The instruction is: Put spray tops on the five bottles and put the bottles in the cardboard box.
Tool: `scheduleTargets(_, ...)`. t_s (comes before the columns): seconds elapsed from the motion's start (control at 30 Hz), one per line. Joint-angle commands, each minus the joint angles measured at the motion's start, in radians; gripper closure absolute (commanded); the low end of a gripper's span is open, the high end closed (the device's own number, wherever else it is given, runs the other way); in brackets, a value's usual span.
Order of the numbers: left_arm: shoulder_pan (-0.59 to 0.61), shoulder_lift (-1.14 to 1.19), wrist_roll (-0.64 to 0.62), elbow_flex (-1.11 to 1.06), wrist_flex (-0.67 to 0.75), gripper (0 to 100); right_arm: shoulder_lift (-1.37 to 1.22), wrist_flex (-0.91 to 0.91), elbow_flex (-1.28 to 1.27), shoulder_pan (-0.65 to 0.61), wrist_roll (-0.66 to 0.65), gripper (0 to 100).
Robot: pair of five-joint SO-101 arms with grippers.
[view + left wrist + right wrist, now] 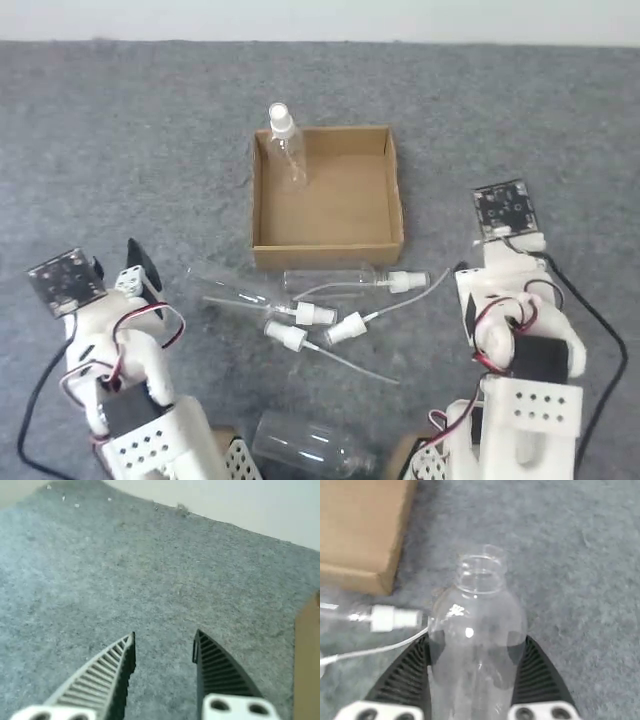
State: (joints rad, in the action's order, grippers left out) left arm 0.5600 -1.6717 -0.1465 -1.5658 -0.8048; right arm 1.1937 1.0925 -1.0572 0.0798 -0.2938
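The cardboard box (pixel 392 190) sits mid-table, and one capped bottle (pixel 288 148) leans in its far left corner. In front of it a bottle (pixel 330 279) with a spray top (pixel 403 281) lies on its side, next to a bare clear bottle (pixel 228 281). Three loose spray tops (pixel 316 314) with long tubes lie just nearer. My right gripper (pixel 476 642) is shut on an uncapped clear bottle (pixel 477 615), held near the box's front right corner (pixel 365 535). My left gripper (pixel 165 634) hangs open over bare carpet, left of the box (pixel 307 665).
Another clear bottle (pixel 310 447) lies on the carpet between the two arm bases at the near edge. A spray top (pixel 392 618) and its thin tube lie just beside the held bottle. Grey carpet (pixel 120 150) covers the whole table.
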Motion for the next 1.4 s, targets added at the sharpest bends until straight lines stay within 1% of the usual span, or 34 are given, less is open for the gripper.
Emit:
scheduleTargets(0.0,-0.011,-0.014,0.023,0.018,0.031,82,0.079,-0.050,-0.021,0.035,0.040,99.0)
scheduleTargets(0.07,-0.025,-0.014,0.026,0.018,0.026,82,0.119,-0.073,-0.054,0.061,0.052,99.0)
scheduleTargets(0.27,-0.129,-0.014,0.034,0.021,0.023,82,0.243,-0.120,-0.144,0.160,0.144,99.0)
scheduleTargets(0.4,-0.203,-0.012,0.109,0.038,0.020,82,0.351,-0.119,-0.187,0.229,0.189,99.0)
scheduleTargets(0.57,-0.292,-0.009,0.149,0.093,-0.055,82,0.495,-0.117,-0.255,0.245,0.209,99.0)
scheduleTargets(0.73,-0.408,-0.006,0.196,0.173,-0.135,82,0.625,-0.111,-0.310,0.248,0.210,99.0)
scheduleTargets(0.9,-0.514,-0.005,0.265,0.254,-0.204,82,0.618,-0.120,-0.315,0.305,0.276,99.0)
scheduleTargets(0.97,-0.557,-0.003,0.295,0.295,-0.249,82,0.622,-0.120,-0.316,0.315,0.278,99.0)
scheduleTargets(1.13,-0.649,-0.002,0.305,0.387,-0.339,82,0.622,-0.120,-0.318,0.315,0.278,98.9)
scheduleTargets(1.23,-0.701,-0.002,0.341,0.424,-0.361,82,0.622,-0.120,-0.318,0.315,0.279,98.9)
scheduleTargets(1.37,-0.755,0.063,0.339,0.453,-0.353,82,0.622,-0.120,-0.319,0.315,0.279,98.9)
